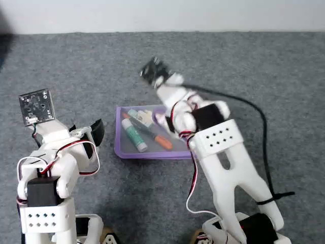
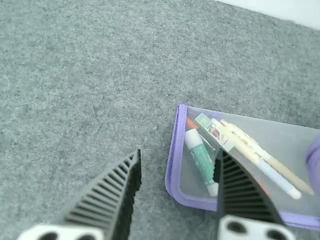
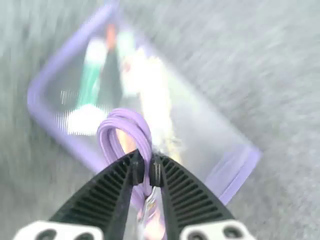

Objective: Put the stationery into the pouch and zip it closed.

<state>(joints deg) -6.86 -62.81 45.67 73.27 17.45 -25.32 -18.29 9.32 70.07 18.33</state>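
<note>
From above, the pouch (image 1: 152,155) lies on the grey bench (image 1: 264,61) with the stationery already inside, a glue stick (image 1: 135,136) and an orange pen (image 1: 161,140) among them; the right arm (image 1: 218,140) hangs over one end of the pouch, and the left pincer (image 1: 96,131) sits just beside the opposite end.

From the left wrist, that pincer is spread wide, holding nothing, one finger over the pouch's corner.

From the right wrist, the right pincer (image 3: 146,167) is pressed together on the purple zip loop (image 3: 125,131) above the pouch; how far the zip has run I cannot tell.

Zipping looks to be the step in hand; I would draw the loop low and straight along the pouch's rim; the left pincer ought to pin the pouch's near corner first, or the pouch may simply slide along.
</note>
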